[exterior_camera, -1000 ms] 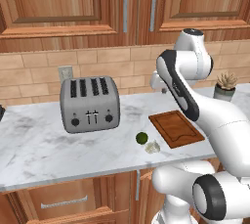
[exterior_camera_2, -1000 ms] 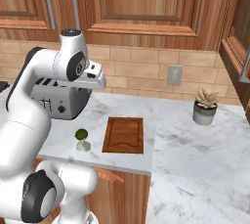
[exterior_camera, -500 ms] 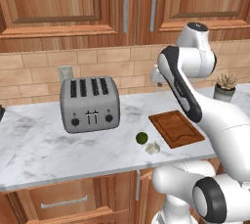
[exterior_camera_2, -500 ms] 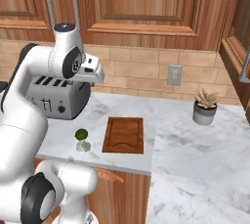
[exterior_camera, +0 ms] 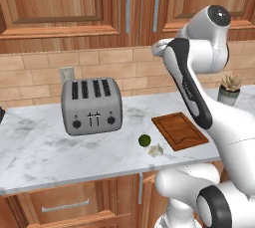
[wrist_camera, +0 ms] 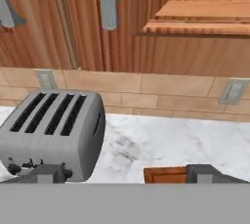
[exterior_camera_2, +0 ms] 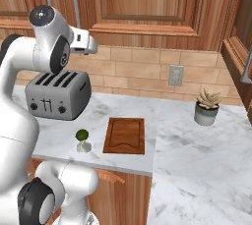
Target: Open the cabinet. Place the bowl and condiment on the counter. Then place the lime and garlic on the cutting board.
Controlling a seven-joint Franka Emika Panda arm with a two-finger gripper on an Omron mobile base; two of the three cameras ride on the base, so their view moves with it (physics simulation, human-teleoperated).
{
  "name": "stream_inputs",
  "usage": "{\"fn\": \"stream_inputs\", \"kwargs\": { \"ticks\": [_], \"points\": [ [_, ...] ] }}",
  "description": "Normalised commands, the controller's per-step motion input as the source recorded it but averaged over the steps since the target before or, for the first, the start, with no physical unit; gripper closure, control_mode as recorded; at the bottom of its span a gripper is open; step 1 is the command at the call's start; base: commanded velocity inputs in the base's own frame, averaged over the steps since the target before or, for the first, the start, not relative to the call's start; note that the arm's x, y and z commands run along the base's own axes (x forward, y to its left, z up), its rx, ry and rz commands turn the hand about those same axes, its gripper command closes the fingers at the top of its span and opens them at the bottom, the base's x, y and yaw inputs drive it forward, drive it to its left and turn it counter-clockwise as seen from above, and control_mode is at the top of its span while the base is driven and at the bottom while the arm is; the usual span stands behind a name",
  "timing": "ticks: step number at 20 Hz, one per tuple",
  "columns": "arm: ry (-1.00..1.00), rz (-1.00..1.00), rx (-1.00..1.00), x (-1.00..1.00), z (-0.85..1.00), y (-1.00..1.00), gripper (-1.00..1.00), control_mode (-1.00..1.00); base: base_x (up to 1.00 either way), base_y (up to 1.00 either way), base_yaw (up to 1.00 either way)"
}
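While the cabinet [exterior_camera: 74,3] doors were shut, the hand [wrist_camera: 127,176] sat raised near them w/ fingers spread wide, holding nothing; its tips framed the toaster [wrist_camera: 51,135] and a corner of the board [wrist_camera: 166,174] below. Bowl and condiment weren't visible, presumably behind the doors. Lime [exterior_camera: 144,140] and garlic [exterior_camera: 156,150] lay together near the front edge of the surface [exterior_camera: 40,147], just left of the board [exterior_camera: 180,130], not on it. Handles [exterior_camera: 128,3] are slim vertical bars, stiff and prob. slick metal; best pinched mid-length across the bar, then pulled along the door's arc. Lime's round, firm, apt to roll; garlic's light, lumpy, papery, so grip each across its widest part, gently.
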Motion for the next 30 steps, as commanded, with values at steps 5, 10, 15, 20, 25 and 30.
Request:
{"fn": "stream_inputs", "kwargs": {
  "ticks": [5, 10, 15, 20, 25, 30],
  "points": [
    [-0.35, -0.01, 0.00, 0.15, 0.94, 0.08, -1.00, -1.00, 0.00, 0.00, 0.00],
    [-0.10, 0.00, 0.01, 0.47, 0.38, 0.04, -1.00, -1.00, 0.00, 0.00, 0.00],
    [0.00, -0.05, 0.00, 0.91, 0.00, 0.35, -1.00, -1.00, 0.00, 0.00, 0.00],
    [0.00, -0.07, 0.01, 0.81, 0.00, 0.10, -1.00, -1.00, 0.00, 0.00, 0.00],
    [0.00, -0.04, 0.04, 0.50, 0.00, -0.10, 1.00, -1.00, 0.00, 0.00, 0.00],
    [0.00, 0.00, 0.07, 0.11, 0.00, -0.42, 1.00, -1.00, 0.00, 0.00, 0.00]
  ]
}}
